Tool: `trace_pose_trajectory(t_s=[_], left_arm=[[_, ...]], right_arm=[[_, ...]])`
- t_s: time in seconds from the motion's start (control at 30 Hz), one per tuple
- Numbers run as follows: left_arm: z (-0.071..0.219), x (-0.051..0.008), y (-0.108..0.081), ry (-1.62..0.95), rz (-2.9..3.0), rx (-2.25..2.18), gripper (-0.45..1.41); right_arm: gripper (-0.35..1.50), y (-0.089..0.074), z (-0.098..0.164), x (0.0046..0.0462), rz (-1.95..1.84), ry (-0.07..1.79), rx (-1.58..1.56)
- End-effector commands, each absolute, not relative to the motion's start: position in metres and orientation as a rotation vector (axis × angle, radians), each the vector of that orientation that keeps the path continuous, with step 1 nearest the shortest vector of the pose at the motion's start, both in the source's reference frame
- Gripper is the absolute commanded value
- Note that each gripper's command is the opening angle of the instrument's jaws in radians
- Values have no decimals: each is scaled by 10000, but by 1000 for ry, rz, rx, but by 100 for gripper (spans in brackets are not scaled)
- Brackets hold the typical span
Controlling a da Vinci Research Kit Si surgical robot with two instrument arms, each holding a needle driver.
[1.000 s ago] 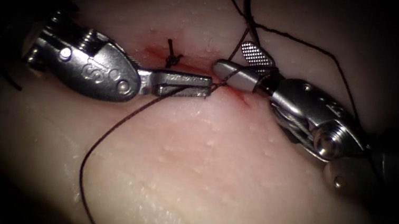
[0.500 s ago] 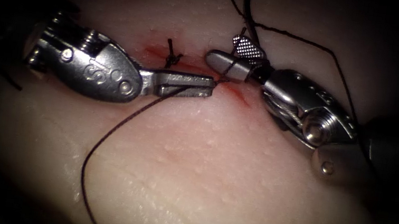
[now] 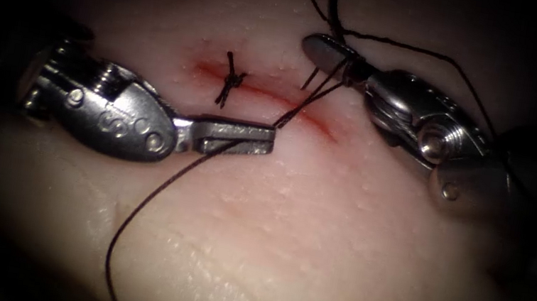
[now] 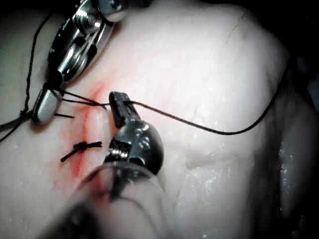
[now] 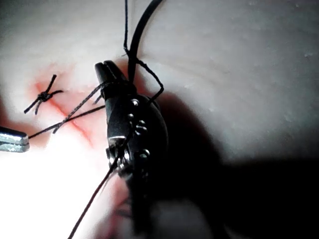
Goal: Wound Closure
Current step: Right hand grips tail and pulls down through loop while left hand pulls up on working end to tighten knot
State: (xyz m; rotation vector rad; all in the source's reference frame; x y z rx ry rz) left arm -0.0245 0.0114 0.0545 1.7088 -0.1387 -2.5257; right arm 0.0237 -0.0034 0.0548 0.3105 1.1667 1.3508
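Just near the cut (image 3: 270, 97) on the tissue (image 3: 312, 236), your left tool (image 3: 268, 142) is clamped on the thread (image 3: 153, 197); far right, your right tool (image 3: 327, 50) is closed with thread wrapped around its jaws. A finished knot (image 3: 231, 78) sits left.

Tissue (image 3: 310, 250) bearing knotted thread (image 3: 230, 80)

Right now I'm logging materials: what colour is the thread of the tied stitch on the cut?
Black; the tied stitch shows best in the endoscope view.
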Motion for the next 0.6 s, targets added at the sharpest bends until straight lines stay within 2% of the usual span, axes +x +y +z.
trace_pose_trajectory(t_s=[0.03, 0.33, 0.6], left_arm=[[550, -249, 106, -134, -2525, 1712, -45], [548, -238, 108, -126, -2520, 1714, -45], [539, -235, 136, -112, -2561, 1716, -45]], right_arm=[[-35, -37, 548, 243, 1339, 1166, 285], [-35, -37, 531, 247, 1314, 1144, 209], [-35, -63, 516, 271, 1248, 1144, 205]])
